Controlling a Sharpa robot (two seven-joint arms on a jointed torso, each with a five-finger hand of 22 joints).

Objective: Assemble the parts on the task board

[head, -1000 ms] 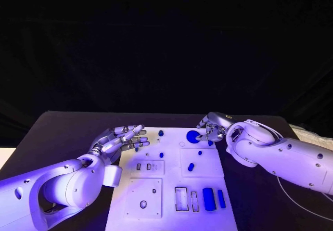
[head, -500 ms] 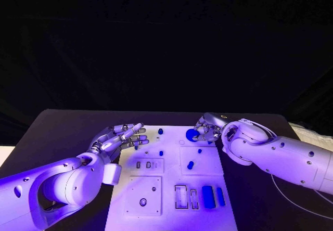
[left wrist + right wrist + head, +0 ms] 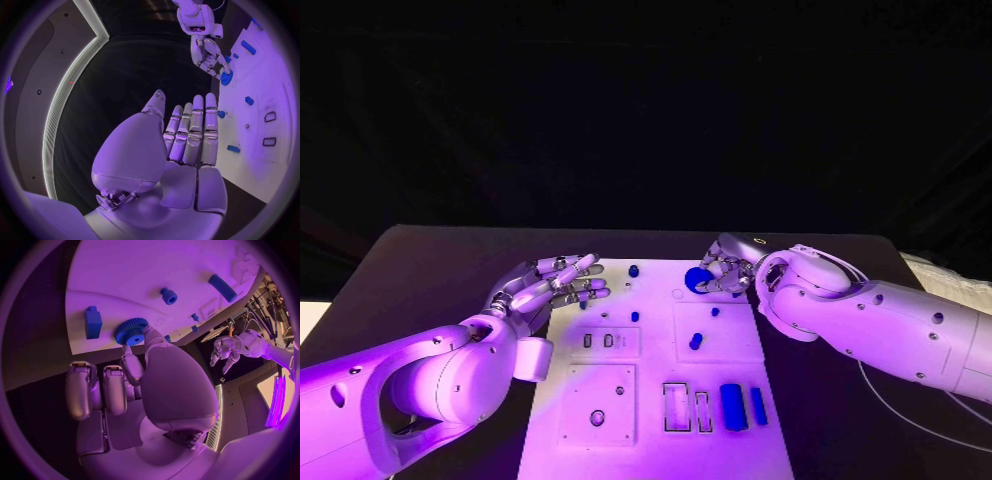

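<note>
Fingers of the right hand [image 3: 720, 274] pinch a round blue toothed gear [image 3: 131, 331] above the far end of the white plastic task board [image 3: 653, 400]. The left hand [image 3: 548, 288] hovers at the board's left edge, fingers straight and spread, holding nothing.

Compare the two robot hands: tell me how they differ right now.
The right robot hand pinches a blue gear at the board's far end; the left robot hand holds nothing. The left hand's fingers lie out straight, side by side, while the right hand's are curled in around the gear. The left hand sits at the board's left edge, the right hand over the board itself. Both are silver, on white arms.
</note>
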